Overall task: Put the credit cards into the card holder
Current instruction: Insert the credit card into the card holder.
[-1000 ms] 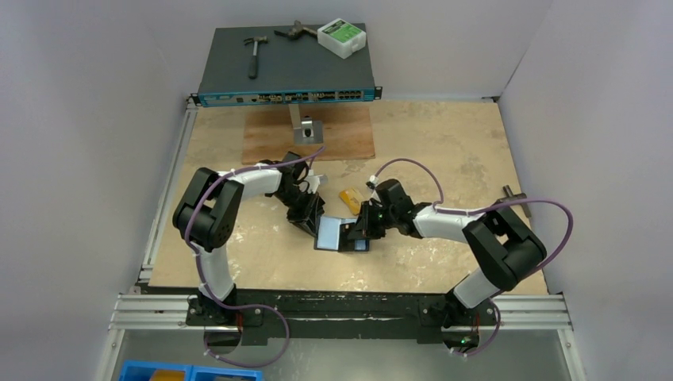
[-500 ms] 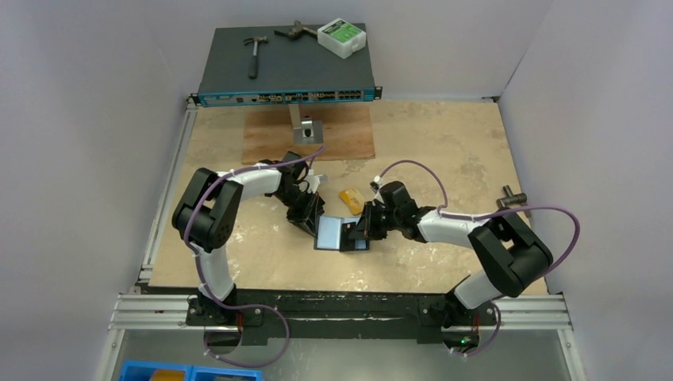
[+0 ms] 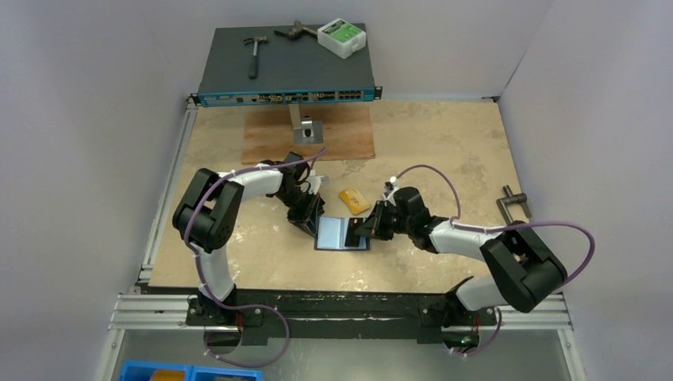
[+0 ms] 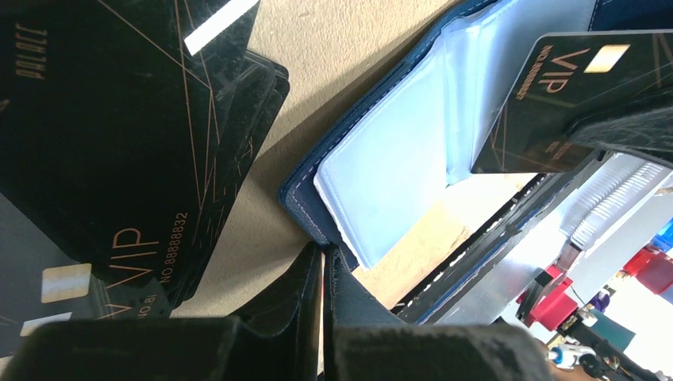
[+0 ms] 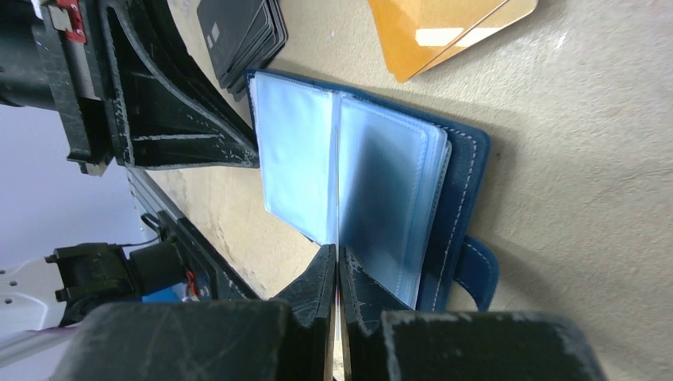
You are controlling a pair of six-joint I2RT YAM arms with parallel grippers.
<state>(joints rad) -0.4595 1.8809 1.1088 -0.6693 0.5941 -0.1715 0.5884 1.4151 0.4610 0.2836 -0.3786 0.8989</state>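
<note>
**Navy holder spread, black card at its sleeves**

Navy outside and pale blue within, the holder lies spread open on the worktop between our two arms. Its clear sleeves fan upward, and its snap tab sticks out on the side nearer the right tool.

We have the right tool clenched on a black card marked VIP. In the right wrist view the card is edge-on, a thin line standing between two sleeves near the fold. In the left wrist view we see its face, with one corner lying over the sleeves. We cannot tell whether it is inside a pocket.

The left tool has its fingers drawn together with only a slit between them. Their tips sit at the holder's navy edge on the left arm's side. We cannot tell whether they nip the cover or only press against it.

Just beside that edge lies a black stack of further VIP cards, slightly fanned. Two orange cards overlap flat on the worktop just beyond the holder, not touching it.

At the far end we see a switch carrying a hammer and a white box.
</note>
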